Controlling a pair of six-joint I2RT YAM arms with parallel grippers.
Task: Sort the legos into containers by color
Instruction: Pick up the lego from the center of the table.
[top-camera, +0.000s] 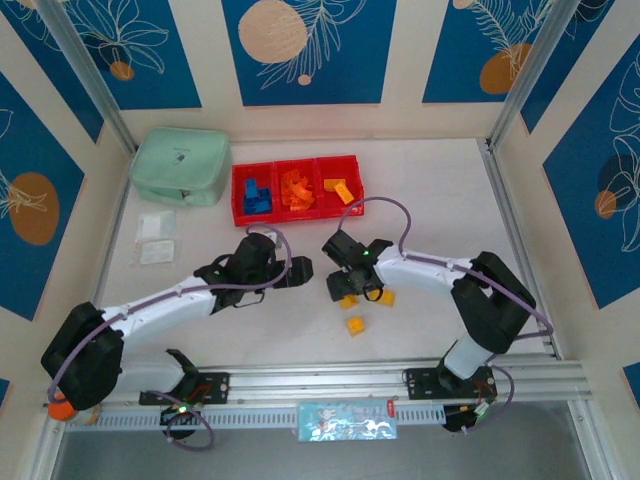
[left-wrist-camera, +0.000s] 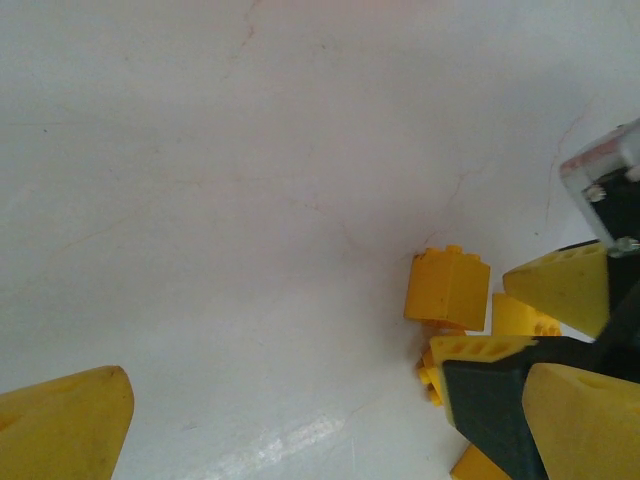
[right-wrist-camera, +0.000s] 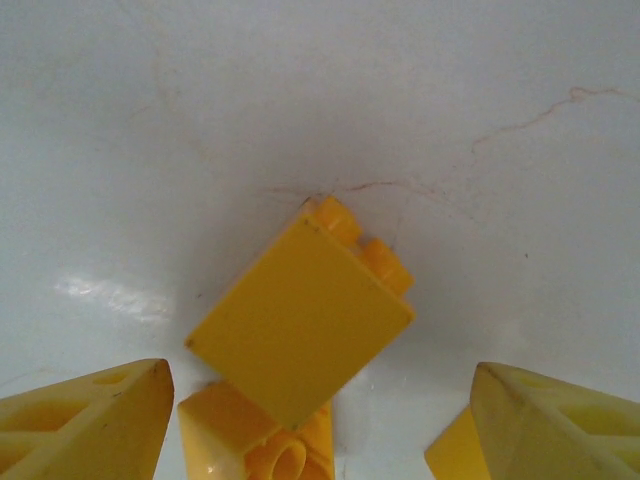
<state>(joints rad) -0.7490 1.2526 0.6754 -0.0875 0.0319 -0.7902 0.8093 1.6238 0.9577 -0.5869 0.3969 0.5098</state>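
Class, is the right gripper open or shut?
Open: the right gripper has yellow fingers standing apart, a yellow plastic brick free between them.

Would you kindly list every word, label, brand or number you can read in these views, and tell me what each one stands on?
No text here can be read.
Pouch: a faint small mark on its top, too small to read.
Card on the front rail: a printed picture, any lettering blurred.
Packets: no legible print.
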